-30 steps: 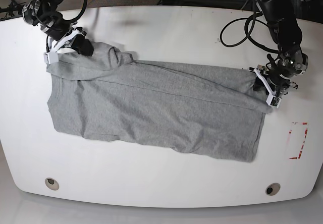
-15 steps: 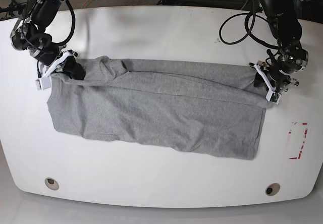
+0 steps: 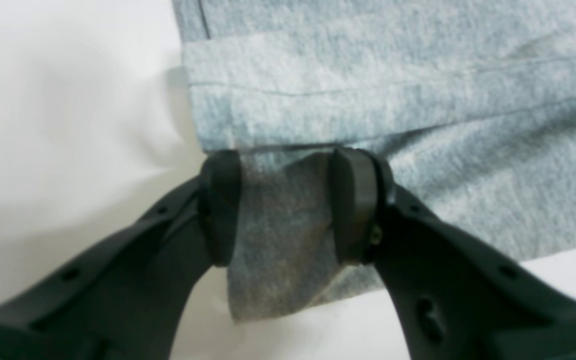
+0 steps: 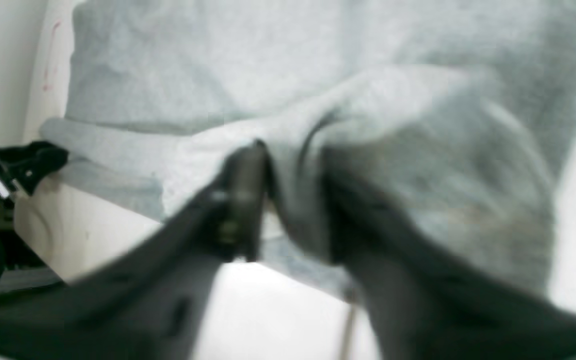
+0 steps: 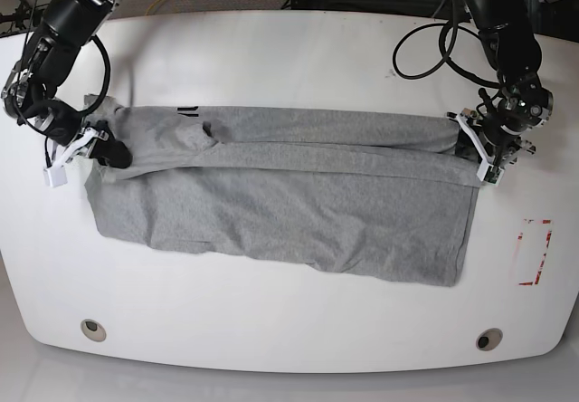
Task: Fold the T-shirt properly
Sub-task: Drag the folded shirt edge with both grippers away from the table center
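Both arms held up off the table at the T-shirt's (image 5: 289, 203) opposite ends.

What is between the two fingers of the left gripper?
A flap of the grey T-shirt fills the gap in the left gripper, seen in the left wrist view.

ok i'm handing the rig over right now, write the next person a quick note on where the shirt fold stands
Left gripper: jaws set on a tuck of the T-shirt at its corner on the base view's right; a grip looks likely.
Right gripper: at the shirt's other end; view blurred, with cloth bunched between the jaws, so I cannot tell whether it grips.
Shirt: spread lengthwise across the white table, far long edge turned toward the near side as a narrow band; a bit of black lettering shows near the right gripper.
Done: first lengthwise fold laid.
Left: release, smooth the bunching at the right gripper's end, then the remaining folds.
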`<state>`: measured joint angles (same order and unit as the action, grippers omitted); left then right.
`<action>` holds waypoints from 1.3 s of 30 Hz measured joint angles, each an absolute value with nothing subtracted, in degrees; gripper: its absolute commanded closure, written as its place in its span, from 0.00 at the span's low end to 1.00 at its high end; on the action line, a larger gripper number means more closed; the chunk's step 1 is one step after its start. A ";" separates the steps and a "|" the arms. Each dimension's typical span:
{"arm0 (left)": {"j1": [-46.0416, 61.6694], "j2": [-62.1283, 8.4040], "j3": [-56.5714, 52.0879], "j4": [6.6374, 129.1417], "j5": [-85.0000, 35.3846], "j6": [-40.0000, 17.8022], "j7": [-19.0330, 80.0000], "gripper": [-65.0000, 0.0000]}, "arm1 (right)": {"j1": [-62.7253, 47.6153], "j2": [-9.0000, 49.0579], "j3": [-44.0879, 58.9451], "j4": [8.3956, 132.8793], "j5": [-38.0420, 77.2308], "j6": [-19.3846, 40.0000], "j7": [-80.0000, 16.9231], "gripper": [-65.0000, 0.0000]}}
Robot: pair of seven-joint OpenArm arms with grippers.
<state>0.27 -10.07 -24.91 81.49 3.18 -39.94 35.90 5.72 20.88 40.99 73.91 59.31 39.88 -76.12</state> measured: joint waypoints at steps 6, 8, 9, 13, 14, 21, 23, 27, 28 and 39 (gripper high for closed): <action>0.19 -10.07 -24.91 81.49 3.14 -39.94 35.92 0.60 | 6.39 22.13 41.15 72.31 56.93 39.90 -74.43 0.34; 0.19 -10.07 -24.97 81.49 3.18 -39.94 35.94 0.60 | 6.39 22.96 41.32 72.31 54.59 39.90 -73.63 0.32; 0.16 -10.07 -24.97 81.52 3.20 -39.94 35.94 0.60 | 6.28 23.46 41.43 72.31 53.04 39.90 -73.43 0.33; 0.49 -9.91 -25.02 83.44 3.57 -40.10 36.88 0.60 | 4.08 24.84 41.69 72.36 48.25 39.88 -70.32 0.33; 0.67 -9.91 -25.10 84.38 3.79 -40.10 37.01 0.60 | 3.36 25.08 41.67 72.38 47.44 39.90 -68.90 0.33; -0.23 -8.32 -30.17 89.17 3.44 -40.10 38.87 0.59 | -1.67 25.39 41.52 72.34 38.52 39.88 -62.50 0.33; -0.56 -8.16 -30.94 88.18 3.66 -40.10 39.86 0.59 | -2.11 25.26 41.50 72.31 36.95 39.86 -61.52 0.33; -1.21 -8.12 -30.96 85.01 3.86 -40.10 40.42 0.59 | -2.74 24.51 41.28 72.27 34.81 39.86 -59.59 0.33; -1.32 -8.05 -30.92 84.07 3.84 -40.10 39.99 0.59 | -2.87 23.99 41.28 72.27 34.63 39.88 -58.98 0.33; -1.48 -8.12 -30.98 79.75 2.83 -39.97 38.39 0.76 | -2.90 21.56 41.30 72.36 33.69 39.92 -57.30 0.94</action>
